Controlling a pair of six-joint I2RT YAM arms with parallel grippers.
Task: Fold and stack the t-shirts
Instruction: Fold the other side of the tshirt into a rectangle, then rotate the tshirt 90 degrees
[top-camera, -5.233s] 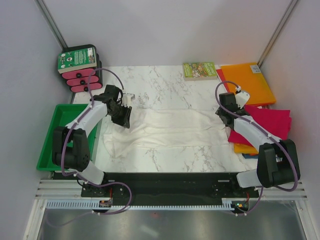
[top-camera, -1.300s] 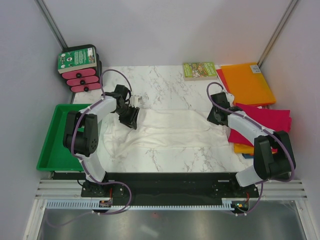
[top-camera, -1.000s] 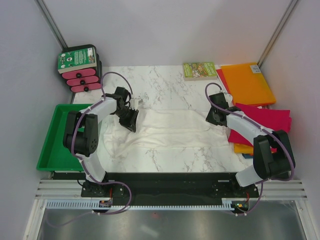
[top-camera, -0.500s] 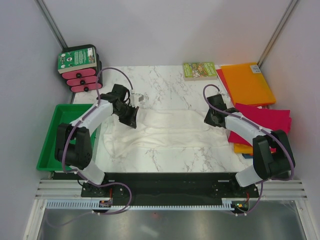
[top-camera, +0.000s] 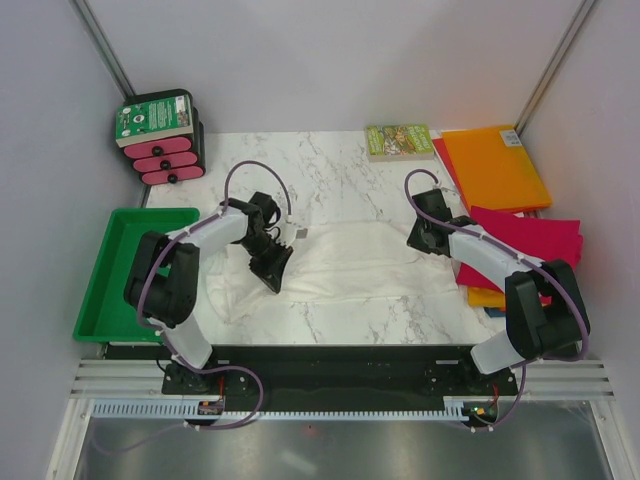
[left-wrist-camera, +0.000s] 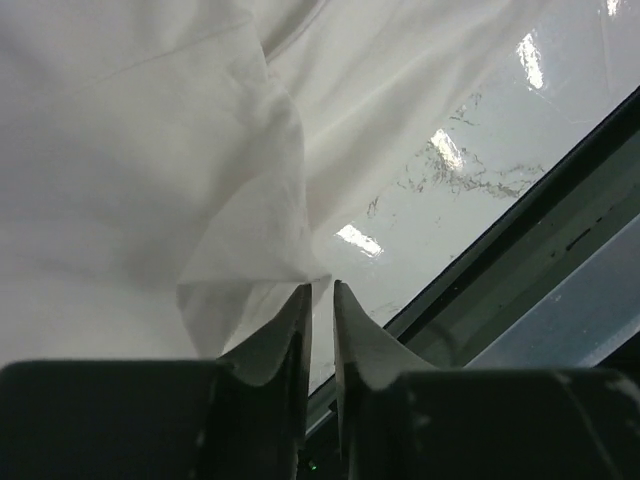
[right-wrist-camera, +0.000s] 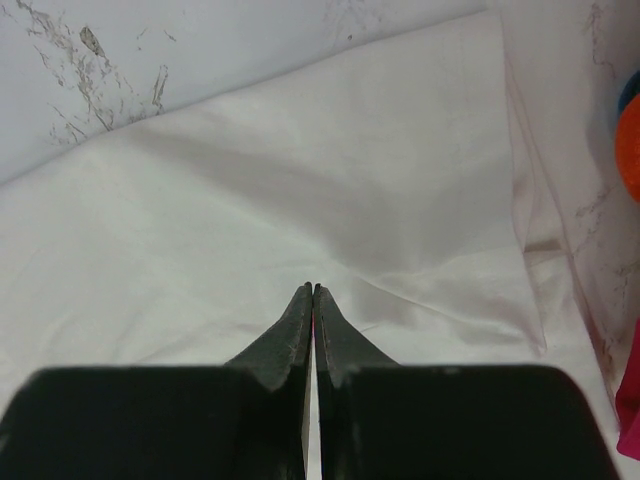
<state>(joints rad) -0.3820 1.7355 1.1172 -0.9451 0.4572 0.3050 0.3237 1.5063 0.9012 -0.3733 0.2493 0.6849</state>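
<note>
Limpness rules here: the thin, wrinkly white t-shirt (top-camera: 360, 262) looks light and slippery; left end effector (left-wrist-camera: 321, 288) is at a fold of its fabric and right end effector (right-wrist-camera: 312, 288) is shut on nothing above it, hems likely gripping best.

white t-shirt (top-camera: 350, 262) on table (top-camera: 330, 165), left gripper (top-camera: 277, 271), right gripper (top-camera: 417, 239) at its ends

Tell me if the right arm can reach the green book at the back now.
Probably. Only bare marble lies between the right gripper and the green book, so the way looks open. Its jaws are shut on nothing above the white t-shirt, so it wouldn't need to let go first.
</note>
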